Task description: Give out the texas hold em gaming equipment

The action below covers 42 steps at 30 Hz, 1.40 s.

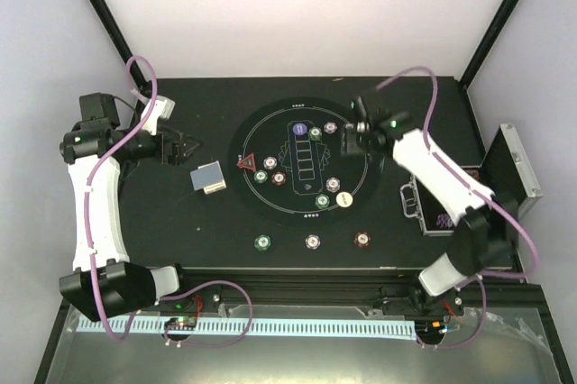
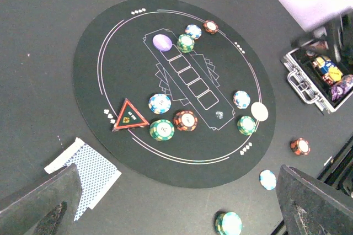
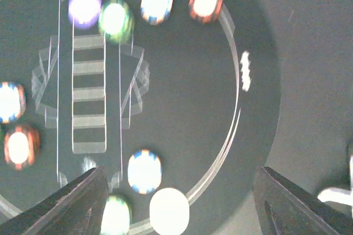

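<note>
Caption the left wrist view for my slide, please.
Chips, discs and a triangle on the round mat; cards beside it.

White arms [image 1: 93, 204] carry black joints [image 1: 113, 283], purple cables [image 1: 141, 59].

A black table [image 1: 180, 222] carries a round black playing mat [image 1: 290, 208] printed with white lines at its middle; just left of the mat lies a deck of blue-grey-backed playing cards [image 1: 208, 178], slightly fanned. Between the mat and the near edge, a green chip [image 1: 262, 242], a white chip [image 1: 313, 242] and a red chip [image 1: 361, 240] lie in a row, apart from one another; a silver-edged black case [image 1: 424, 213] sits open at the right side.
</note>
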Available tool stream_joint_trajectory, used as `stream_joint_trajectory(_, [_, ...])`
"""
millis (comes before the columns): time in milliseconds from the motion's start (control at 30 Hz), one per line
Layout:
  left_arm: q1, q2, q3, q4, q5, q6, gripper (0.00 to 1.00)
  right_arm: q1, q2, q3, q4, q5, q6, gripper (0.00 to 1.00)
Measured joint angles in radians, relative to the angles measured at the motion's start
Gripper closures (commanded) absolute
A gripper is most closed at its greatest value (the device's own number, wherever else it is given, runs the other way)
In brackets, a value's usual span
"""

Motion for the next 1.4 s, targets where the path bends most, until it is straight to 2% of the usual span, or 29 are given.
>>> stream_joint_trajectory(33, [0.000,-0.002,0.000,-0.001,0.000,0.001,0.01,0.039,-0.087,-0.108,0.013,-0.001,0.014,0.25])
stream_joint_trajectory(133, [0.000,-0.008,-0.003,-0.010,0.003,0.010,0.01,0.137,-0.211,-0.338,0.029,0.006,0.066,0.25])
stream_joint_trajectory(300, [0.000,-0.013,-0.005,-0.026,0.005,0.024,0.01,0.290,-0.285,-0.632,0.042,0.009,0.187,0.25])
stream_joint_trajectory(433, [0.000,-0.013,-0.005,-0.031,0.005,0.026,0.01,0.346,-0.320,-0.765,0.064,0.007,0.270,0.25])
stream_joint_trajectory(667, [0.000,-0.013,-0.005,-0.033,0.013,0.025,0.01,0.406,-0.309,-0.807,0.118,0.014,0.333,0.25])
stream_joint_trajectory(933, [0.000,-0.013,0.005,-0.036,0.016,0.024,0.01,0.414,-0.276,-0.846,0.159,0.028,0.358,0.27])
stream_joint_trajectory(1200, [0.000,-0.013,0.005,-0.036,0.016,0.024,0.01,0.414,-0.277,-0.854,0.175,0.033,0.365,0.37])
stream_joint_trajectory(1400, [0.000,-0.013,0.005,-0.036,0.016,0.024,0.01,0.415,-0.280,-0.859,0.185,0.032,0.374,0.38])
